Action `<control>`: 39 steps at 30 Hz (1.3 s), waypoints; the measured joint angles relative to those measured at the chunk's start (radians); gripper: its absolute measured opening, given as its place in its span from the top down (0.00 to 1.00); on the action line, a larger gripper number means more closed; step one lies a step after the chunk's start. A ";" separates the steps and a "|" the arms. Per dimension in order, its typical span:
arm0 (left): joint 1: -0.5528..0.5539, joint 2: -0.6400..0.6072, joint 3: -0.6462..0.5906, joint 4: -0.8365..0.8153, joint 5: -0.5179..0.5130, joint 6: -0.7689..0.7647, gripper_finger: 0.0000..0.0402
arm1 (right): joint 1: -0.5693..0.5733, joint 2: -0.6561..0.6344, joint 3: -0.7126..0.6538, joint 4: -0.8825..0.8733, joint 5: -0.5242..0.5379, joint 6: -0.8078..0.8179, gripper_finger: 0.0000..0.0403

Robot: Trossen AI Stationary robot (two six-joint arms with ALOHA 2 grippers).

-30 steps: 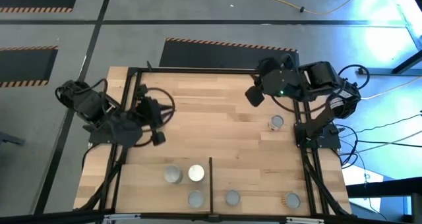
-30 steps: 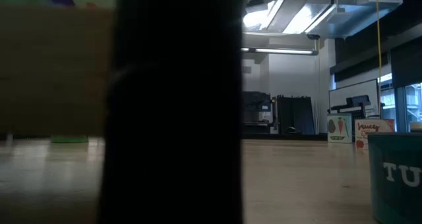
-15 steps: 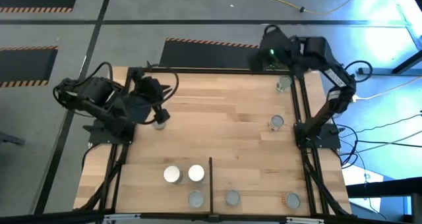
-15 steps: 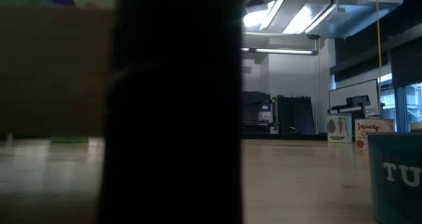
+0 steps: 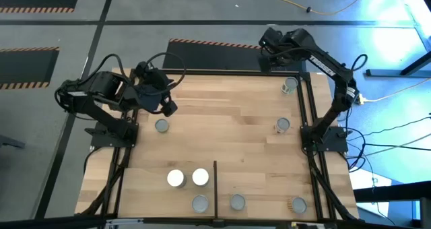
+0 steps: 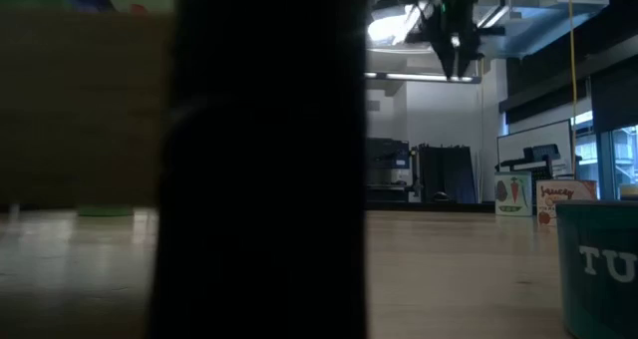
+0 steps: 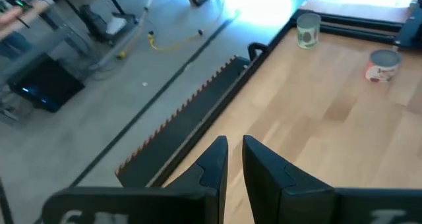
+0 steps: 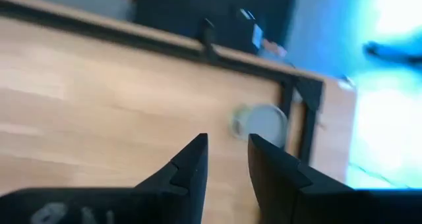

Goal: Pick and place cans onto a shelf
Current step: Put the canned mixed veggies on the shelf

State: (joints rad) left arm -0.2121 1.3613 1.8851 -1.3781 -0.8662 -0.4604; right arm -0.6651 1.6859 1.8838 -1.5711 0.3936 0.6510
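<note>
High view: five cans (image 5: 200, 178) crowd the table's near edge beside the black divider bar (image 5: 215, 186), leaving the middle planks bare. Left gripper (image 5: 168, 108) hovers narrowly parted and empty above bare table. Right gripper (image 5: 268, 40), slightly parted and empty, overhangs the far frame near a corner can (image 5: 289, 86).

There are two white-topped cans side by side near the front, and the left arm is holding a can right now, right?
Not quite. The two white-topped cans are side by side, but the left gripper holds nothing; the high view shows the nearest can standing alone on the table.
</note>
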 joint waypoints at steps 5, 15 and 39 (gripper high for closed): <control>0.030 0.000 0.000 0.000 0.045 0.000 0.90 | -0.065 0.000 -0.179 0.029 0.013 -0.003 0.73; 0.066 0.000 0.000 0.000 0.046 0.000 0.90 | -0.160 0.000 -0.430 0.313 -0.101 -0.160 0.73; 0.090 0.000 0.000 0.000 0.049 0.001 0.90 | -0.210 0.000 -0.659 0.438 -0.045 -0.110 0.73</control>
State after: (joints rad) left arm -0.1219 1.3613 1.8851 -1.3777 -0.8171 -0.4599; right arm -0.8753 1.6863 1.2247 -1.1327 0.3487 0.5413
